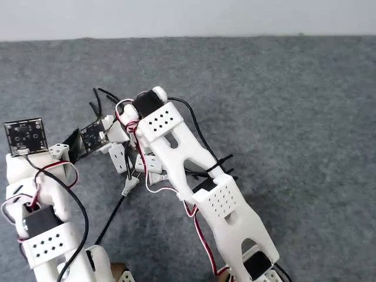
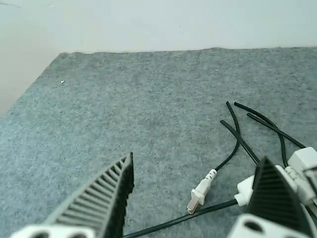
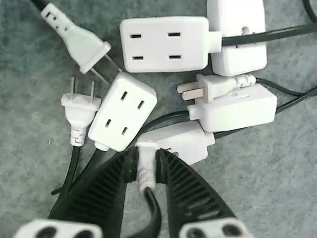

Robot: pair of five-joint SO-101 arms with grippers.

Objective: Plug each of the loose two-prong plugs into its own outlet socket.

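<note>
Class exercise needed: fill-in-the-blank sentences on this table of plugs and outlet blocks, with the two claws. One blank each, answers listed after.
1. The right claw is shut on a white ____.
2. The left claw hangs over the mat with its jaws ____.
3. The outlet block beside the loose plug shows ____ slots.
4. The mat's colour is ____.

Answers: plug; open; four; grey.

Grey felt-like surface [image 1: 305,117], fuzzy texture, spans whole bkgd; meets plain pale wall [image 1: 188,17] at far edge. Even light.
</note>
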